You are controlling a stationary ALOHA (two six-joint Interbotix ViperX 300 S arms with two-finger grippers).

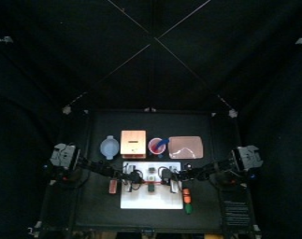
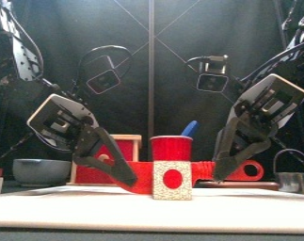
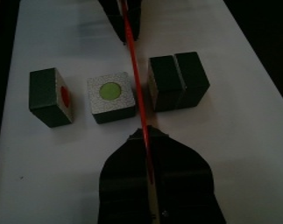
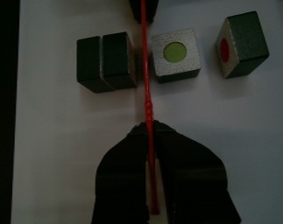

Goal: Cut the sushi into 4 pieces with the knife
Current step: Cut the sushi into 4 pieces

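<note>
On the white cutting board (image 3: 231, 166) at the bench's (image 1: 97, 210) front, the sushi roll (image 3: 110, 94) lay in three parts, two blocks (image 3: 179, 81) unsplit, leaving one cut, while left claw (image 3: 141, 138) and right claw (image 4: 147, 133) both clenched the red knife (image 3: 133, 70).

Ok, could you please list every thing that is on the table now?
white cutting board: one, white, table front.
sushi blocks: four, dark green, on board; two joined, two apart.
red knife: one, red, between joined pair and green-centred block.
red cup: one, red, behind board, holding blue knife.
wooden box: one, pale, left of cup.
bowl: one, blue-grey, left of box.
pink tray: one, pink, right of cup.
left gripper, right gripper: two, black, each shut on the red knife.
</note>
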